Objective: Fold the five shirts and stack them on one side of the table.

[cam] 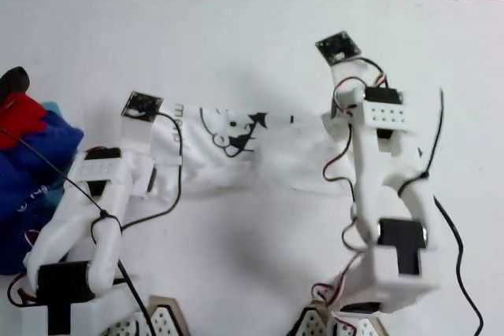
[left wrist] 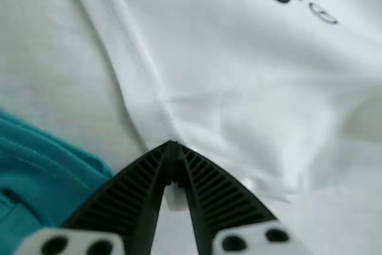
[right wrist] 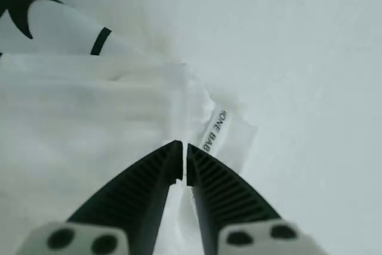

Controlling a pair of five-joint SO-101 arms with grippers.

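White shirt (cam: pixel 236 147) lying at bench (cam: pixel 236 29) centre. Left gripper (left wrist: pixel 173 166) and right gripper (right wrist: pixel 182 165) fingers clamping opposite shirt edges. Risk: thin hem slipping free during lift; unequal pull skewing fold.

High camera looking down over table (cam: pixel 236 37), wrist cameras close above opposite ends of white shirt (cam: pixel 260 164), shared by all

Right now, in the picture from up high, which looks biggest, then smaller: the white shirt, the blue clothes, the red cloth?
1. The white shirt.
2. The blue clothes, but the picture's edge cuts them off, so they might really match the shirt.
3. The red cloth, clearly smallest.
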